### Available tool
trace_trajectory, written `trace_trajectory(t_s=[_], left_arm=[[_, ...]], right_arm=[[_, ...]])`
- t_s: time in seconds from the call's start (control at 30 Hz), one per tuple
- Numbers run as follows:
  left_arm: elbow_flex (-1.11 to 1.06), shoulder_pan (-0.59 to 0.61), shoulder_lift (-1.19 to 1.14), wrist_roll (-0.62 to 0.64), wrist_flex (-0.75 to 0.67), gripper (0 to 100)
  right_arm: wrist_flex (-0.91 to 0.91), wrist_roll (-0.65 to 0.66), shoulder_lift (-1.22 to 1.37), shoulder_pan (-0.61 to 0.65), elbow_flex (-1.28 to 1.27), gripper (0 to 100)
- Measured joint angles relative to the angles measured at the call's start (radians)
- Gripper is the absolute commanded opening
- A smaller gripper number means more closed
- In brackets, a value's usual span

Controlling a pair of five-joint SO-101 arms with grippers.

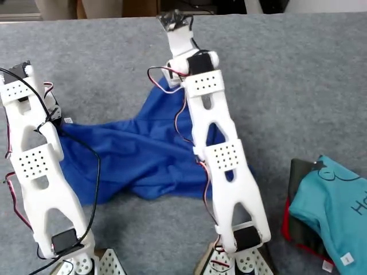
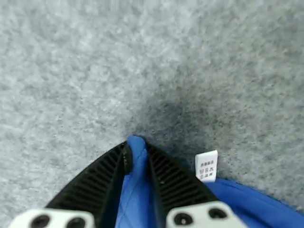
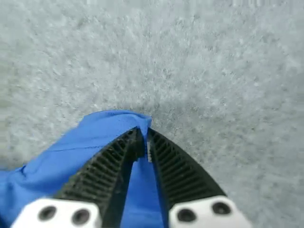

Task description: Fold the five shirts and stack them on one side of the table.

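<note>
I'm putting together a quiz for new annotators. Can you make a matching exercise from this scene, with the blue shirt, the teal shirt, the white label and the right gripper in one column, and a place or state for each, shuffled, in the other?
Things:
1. blue shirt
2. teal shirt
3. white label
4. right gripper

Places or states:
A. on top of a pile at the side of the table
B. shut on an edge of blue cloth
C. crumpled in the middle of the table
D. lying on the grey table surface beside blue cloth

Pairs: 1-C, 2-A, 3-D, 4-B
</note>
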State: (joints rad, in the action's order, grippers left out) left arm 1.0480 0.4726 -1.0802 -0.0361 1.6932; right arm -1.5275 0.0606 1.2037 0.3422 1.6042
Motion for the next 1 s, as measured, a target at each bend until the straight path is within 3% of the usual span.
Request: trace_trajectory(t_s=[0.17, 0.4, 0.77, 1.0], left_arm=[[0.057, -0.008, -0.006, 0.000, 0.014, 2], [0.333, -0.077, 0.018, 0.051, 0.055, 2], [0.397, -0.152, 0.560, 0.058, 0.055, 2], [0.222, -0.229, 0.931, 0.017, 0.055, 2]], right_arm=[[-0.041, 0.000, -0.140, 0.000, 0.000, 0.5], [-0.161, 0.031, -0.373, -0.026, 0.000, 0.5], [-0.201, 0.140, -0.862, -0.166, 0.002, 0.5], [-0.203, 0.212, -1.082, -0.256, 0.002, 0.5]])
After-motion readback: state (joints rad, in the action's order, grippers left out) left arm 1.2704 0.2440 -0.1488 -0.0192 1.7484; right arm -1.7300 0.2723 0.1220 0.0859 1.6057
